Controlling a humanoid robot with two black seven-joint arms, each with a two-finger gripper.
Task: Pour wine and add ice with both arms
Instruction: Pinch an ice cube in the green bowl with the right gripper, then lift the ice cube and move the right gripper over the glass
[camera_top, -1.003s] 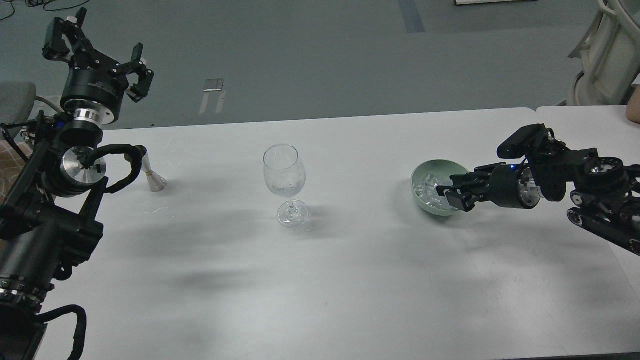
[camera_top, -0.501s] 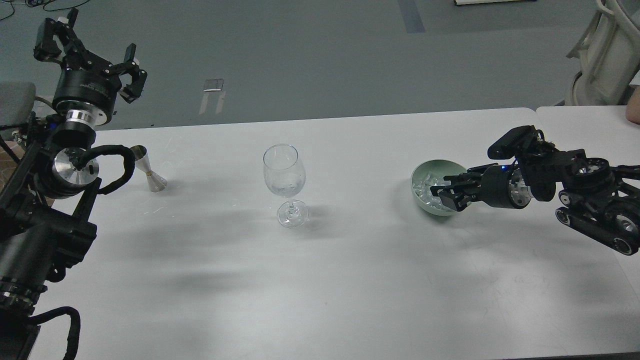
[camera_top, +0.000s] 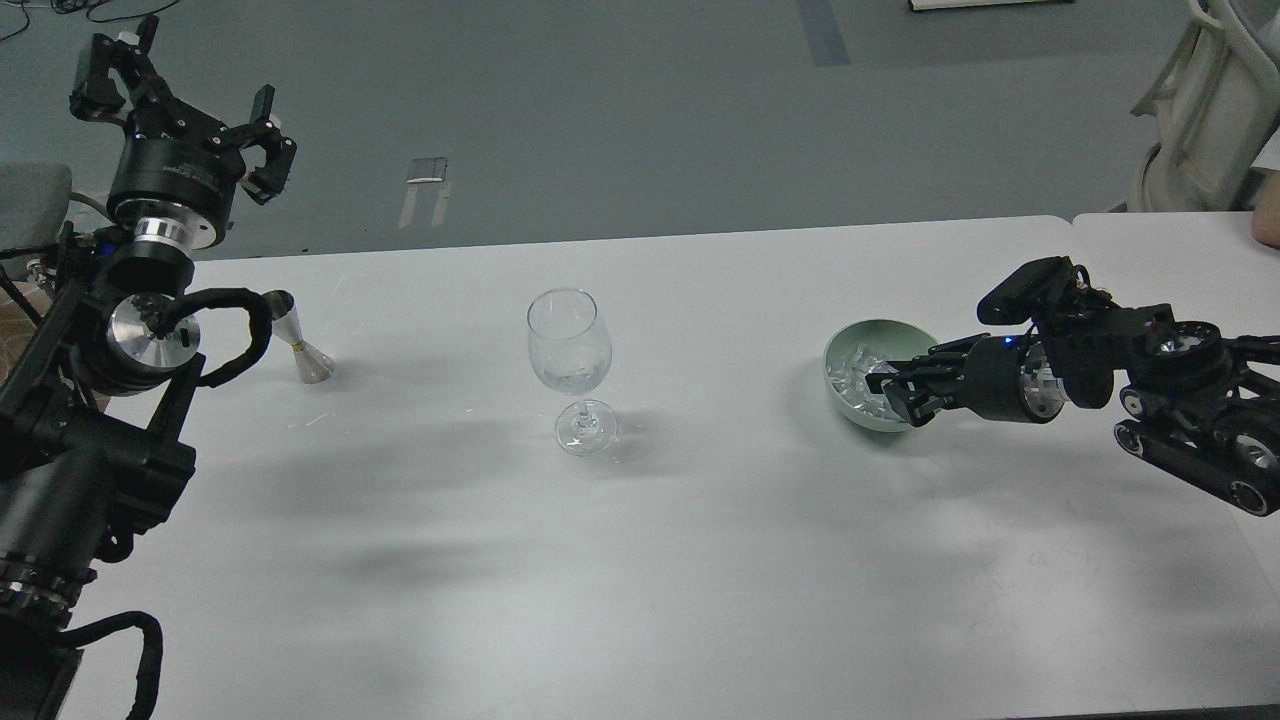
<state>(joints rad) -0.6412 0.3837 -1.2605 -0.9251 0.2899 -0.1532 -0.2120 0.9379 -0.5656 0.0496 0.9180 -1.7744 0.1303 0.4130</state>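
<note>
the near part of the white table (camera_top: 640, 600) carries nothing but shadow. further in, at centre, the stemmed glass (camera_top: 570, 368) stands upright on its foot, long axis vertical, mouth pointing up; a small amount of the wine (camera_top: 572, 380), clear and hardly visible, appears to sit low in the bowl of the glass, so the pouring step is judged done. level with it on the right, the pale green bowl (camera_top: 880, 376) holds the ice (camera_top: 858, 375), a heap of small glassy chunks with no common direction; no ice can be made out in the glass, so the ice step is judged outstanding. the right gripper (camera_top: 897, 392) slants downward, long axis pointing left toward the glass, its tips inside the bowl, at the ice; the fingers are dark and overlap the bowl, and whether they are clenched on a chunk or released cannot be told. to the left and a little further back, the metal jigger (camera_top: 298, 345) stands on the table leaning somewhat, wide end down, near the left arm's cable loop but not held. furthest back, the left gripper (camera_top: 185, 95) is raised well above the table, pointing up and away, fingers spread apart and grasping nothing.
</note>
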